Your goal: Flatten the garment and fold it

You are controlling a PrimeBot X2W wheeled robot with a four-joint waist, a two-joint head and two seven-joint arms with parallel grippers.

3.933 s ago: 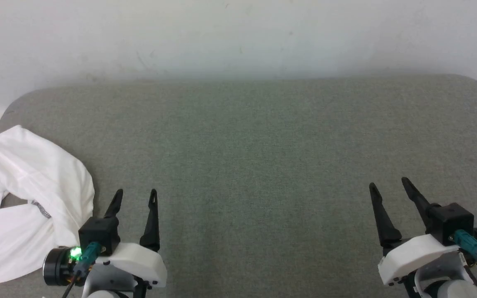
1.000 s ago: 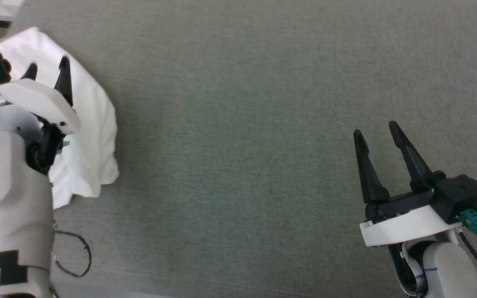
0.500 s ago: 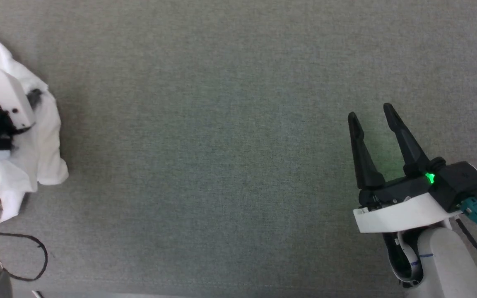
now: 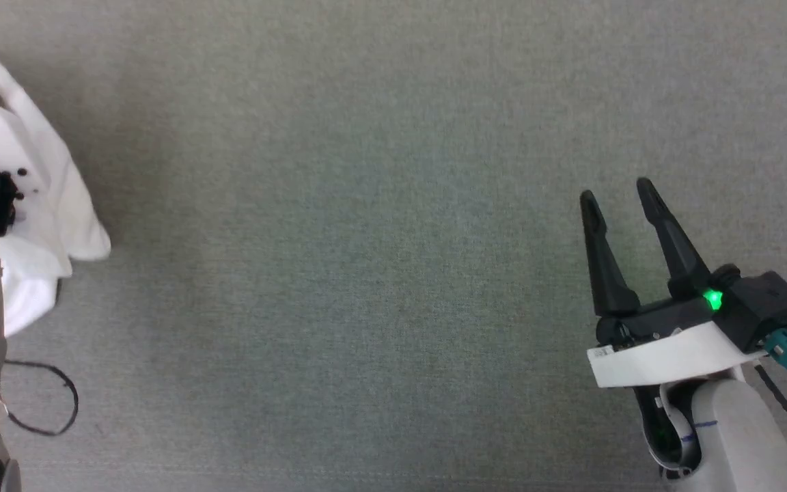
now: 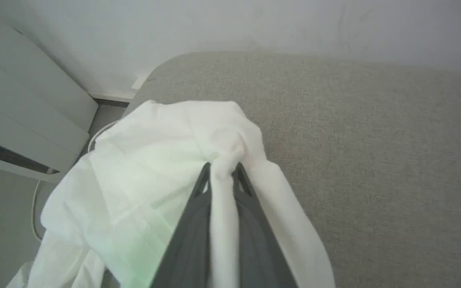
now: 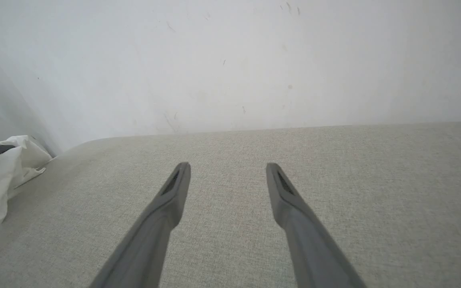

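Crumpled garment at far left edge of desk — left gripper fingers pinched on white fold. Right gripper fingers spread wide, empty, well apart to the right — left arm nearer.

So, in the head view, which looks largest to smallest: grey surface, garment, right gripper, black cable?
1. grey surface
2. garment and right gripper, alike; gripper is nearer the camera
3. black cable
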